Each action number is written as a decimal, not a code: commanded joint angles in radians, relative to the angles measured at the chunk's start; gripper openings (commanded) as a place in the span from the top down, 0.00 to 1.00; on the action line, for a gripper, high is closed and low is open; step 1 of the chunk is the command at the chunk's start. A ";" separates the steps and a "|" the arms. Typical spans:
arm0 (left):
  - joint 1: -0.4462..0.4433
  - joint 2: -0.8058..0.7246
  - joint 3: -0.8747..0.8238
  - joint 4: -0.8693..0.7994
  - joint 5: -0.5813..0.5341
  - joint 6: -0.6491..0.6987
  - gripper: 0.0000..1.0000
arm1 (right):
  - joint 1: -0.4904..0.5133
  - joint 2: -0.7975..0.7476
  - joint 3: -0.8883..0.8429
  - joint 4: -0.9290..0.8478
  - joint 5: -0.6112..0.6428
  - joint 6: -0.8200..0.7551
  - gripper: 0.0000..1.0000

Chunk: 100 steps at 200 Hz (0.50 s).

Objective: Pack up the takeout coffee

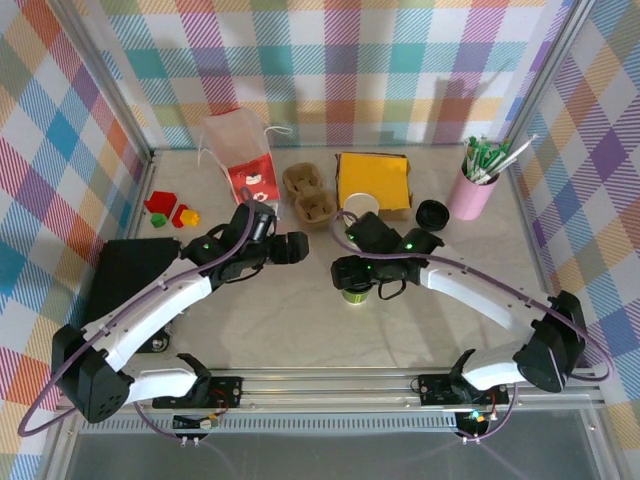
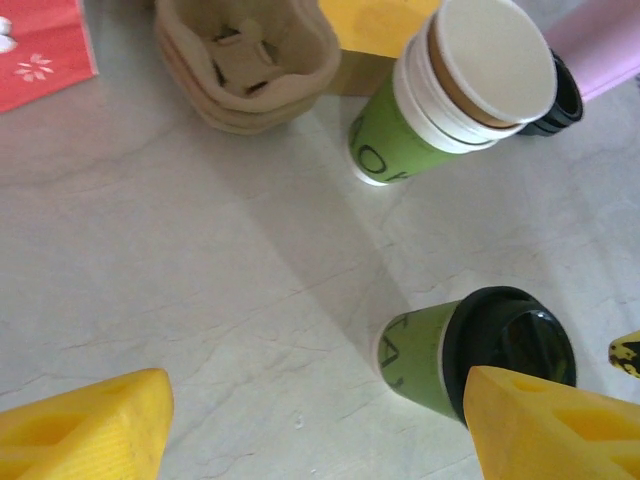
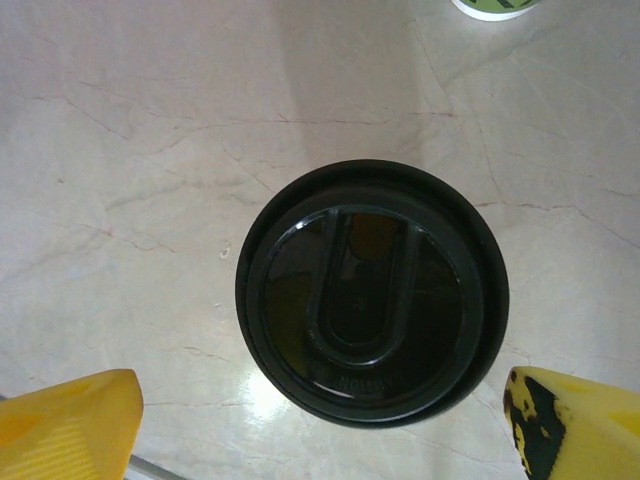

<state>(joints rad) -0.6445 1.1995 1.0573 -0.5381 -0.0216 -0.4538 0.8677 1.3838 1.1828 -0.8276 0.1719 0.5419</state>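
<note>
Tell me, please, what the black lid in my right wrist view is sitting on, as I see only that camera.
Observer: The black lid caps a green cup standing on the table.
Operator: Where is a cup carrier?
Observer: A cardboard carrier lies farther back, beside a red-and-white bag.
Operator: And the left pincer?
Observer: The left pincer is open and empty, left of the cup.

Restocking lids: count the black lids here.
2. One lid caps the single cup; the other lid lies by the pink holder. More may be nested under it.
</note>
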 commanded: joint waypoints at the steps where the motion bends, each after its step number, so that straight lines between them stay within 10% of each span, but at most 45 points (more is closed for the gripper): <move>1: 0.009 -0.084 0.035 -0.085 -0.083 0.038 0.23 | 0.025 0.039 0.039 -0.050 0.093 0.021 0.07; 100: 0.011 -0.229 0.038 -0.126 -0.112 0.080 0.22 | 0.034 0.169 0.093 -0.080 0.135 0.038 0.15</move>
<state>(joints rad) -0.6395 0.9783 1.1019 -0.6376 -0.1253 -0.3950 0.8944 1.5330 1.2373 -0.8677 0.2813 0.5652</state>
